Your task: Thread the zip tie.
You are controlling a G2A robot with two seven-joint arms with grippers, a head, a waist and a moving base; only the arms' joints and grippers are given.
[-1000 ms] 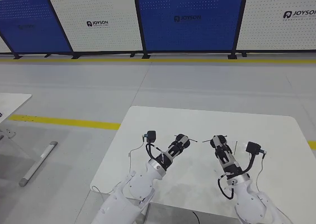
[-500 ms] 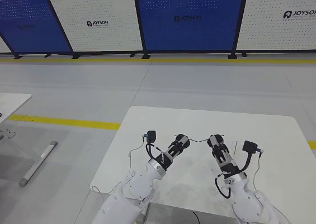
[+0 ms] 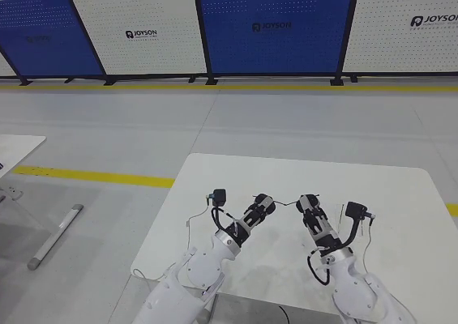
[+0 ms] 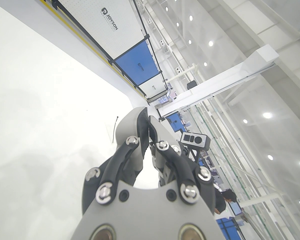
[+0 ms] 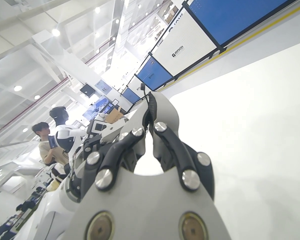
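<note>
Your right gripper (image 5: 152,101) had its fingers clenched on the zip tie (image 5: 144,91). A short end, seemingly the head, stood clear past the fingertips, probably so the locking end stayed open to approach rather than buried in the grip. Your left gripper (image 4: 147,113) had its fingers pressed together; I could not tell what, if anything, sat between them. From above, the two grippers faced each other tip to tip, just apart, raised over the near middle of the table (image 3: 237,174), with a thin dark line spanning the gap. I judged that pose as lining up one end against the other for threading, off the surface so neither end dragged. A spare tie (image 3: 341,212) lay flat on the table just right of the right gripper, untouched. My read: threading not yet done, and the fine alignment was the hard part.
</note>
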